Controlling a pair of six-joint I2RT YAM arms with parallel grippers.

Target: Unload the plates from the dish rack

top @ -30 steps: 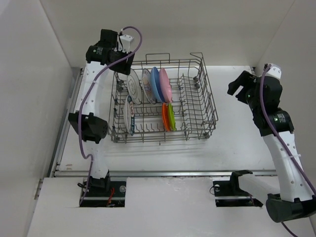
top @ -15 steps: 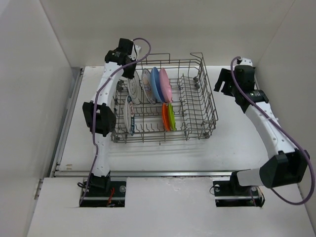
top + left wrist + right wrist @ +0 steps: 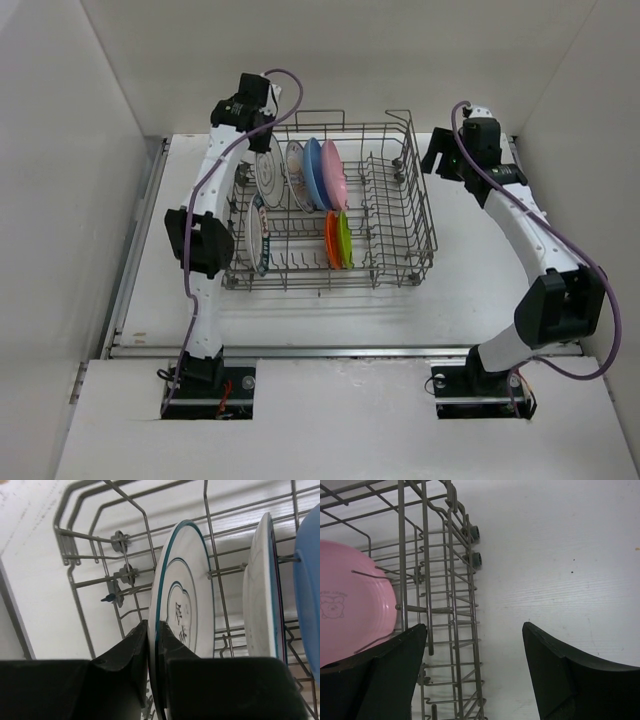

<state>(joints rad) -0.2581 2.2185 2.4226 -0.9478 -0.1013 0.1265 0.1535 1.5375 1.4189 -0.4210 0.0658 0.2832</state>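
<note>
The grey wire dish rack [image 3: 425,215] holds several upright plates. My left gripper [image 3: 262,140] is at its far left corner, shut on the top rim of a white plate with a teal edge [image 3: 270,175]. In the left wrist view the gripper [image 3: 153,625] pinches that plate [image 3: 185,595] between both fingers. A second white plate [image 3: 260,595] and a blue plate [image 3: 307,580] stand to its right. My right gripper [image 3: 435,160] hangs open and empty over the rack's far right side [image 3: 450,555]. The right wrist view shows the gripper [image 3: 475,630] straddling the rack's wire wall, the pink plate [image 3: 350,595] to its left.
An orange plate [image 3: 331,238] and a lime-green plate [image 3: 344,240] stand in the front row. Another white patterned plate [image 3: 258,235] stands at the front left. White walls close in the table on the left, back and right.
My left gripper has shut on the teal-edged plate's rim. The right arm has swung in from the right wall to the rack's far right side, jaws still open.
</note>
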